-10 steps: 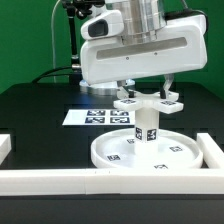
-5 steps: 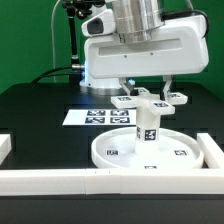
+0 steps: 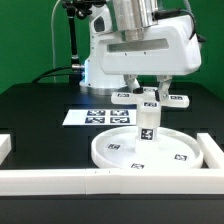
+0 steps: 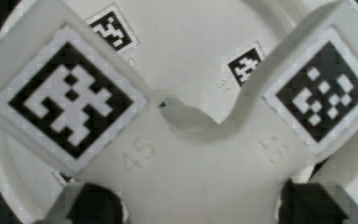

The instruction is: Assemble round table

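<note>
The round disc (image 3: 160,152) lies flat on the black table. The short cylinder leg (image 3: 146,126) stands upright on its middle. The cross-shaped base (image 3: 150,99) sits on top of the leg, its tagged arms spread out sideways. My gripper (image 3: 148,88) comes straight down over it, with the jaws on either side of the base's middle and shut on it. In the wrist view the base (image 4: 194,130) fills the picture, with large tags on two arms. The white part spans the whole gap between my dark fingertips (image 4: 87,205) at my gripper (image 4: 206,205).
The marker board (image 3: 98,116) lies behind the disc towards the exterior view's left. White border rails run along the front (image 3: 50,180), at the right (image 3: 212,150) and at the left edge (image 3: 4,146). The arm's base stands at the back.
My hand has turned about its upright axis, and the cross-shaped base has turned with it on top of the leg. The disc has turned too.
</note>
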`<state>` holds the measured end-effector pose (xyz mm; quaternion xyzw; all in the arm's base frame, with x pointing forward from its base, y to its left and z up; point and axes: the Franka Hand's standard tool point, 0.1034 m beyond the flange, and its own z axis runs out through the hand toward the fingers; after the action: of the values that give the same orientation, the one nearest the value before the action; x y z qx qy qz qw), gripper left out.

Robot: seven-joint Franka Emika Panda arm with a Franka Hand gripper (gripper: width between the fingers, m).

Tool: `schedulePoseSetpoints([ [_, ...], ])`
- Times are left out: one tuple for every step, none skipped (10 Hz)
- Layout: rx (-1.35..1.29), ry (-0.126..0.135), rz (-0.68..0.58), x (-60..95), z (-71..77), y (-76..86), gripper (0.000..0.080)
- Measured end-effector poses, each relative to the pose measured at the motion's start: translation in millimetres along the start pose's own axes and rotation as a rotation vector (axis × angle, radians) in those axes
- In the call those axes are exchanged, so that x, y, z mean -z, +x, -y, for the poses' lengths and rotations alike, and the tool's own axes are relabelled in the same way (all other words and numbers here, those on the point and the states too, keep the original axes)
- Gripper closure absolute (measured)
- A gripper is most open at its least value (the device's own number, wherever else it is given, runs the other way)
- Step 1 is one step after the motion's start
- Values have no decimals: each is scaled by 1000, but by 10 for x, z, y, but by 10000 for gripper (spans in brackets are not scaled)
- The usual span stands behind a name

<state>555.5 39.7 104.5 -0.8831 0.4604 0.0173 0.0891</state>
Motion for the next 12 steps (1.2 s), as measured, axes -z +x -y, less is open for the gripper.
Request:
schedulePoseSetpoints([
  [-78, 5, -1, 4, 8, 3, 364],
  [-117, 8, -4, 9, 16, 10, 364],
  [-98, 8, -5, 6, 16, 11, 364],
  [-98, 7, -4, 1, 14, 9, 292],
  [-94, 8, -4, 10, 16, 8, 189],
  [-64, 10, -1, 77, 28, 1, 189],
  [-42, 17, 0, 200, 51, 2, 157],
  [-38, 23, 0, 286, 72, 1, 157],
  [-37, 20, 0, 254, 66, -4, 151],
  [-37, 19, 1, 245, 64, -7, 151],
  [-37, 19, 1, 246, 66, -8, 150],
  [-36, 18, 2, 241, 64, -10, 150],
])
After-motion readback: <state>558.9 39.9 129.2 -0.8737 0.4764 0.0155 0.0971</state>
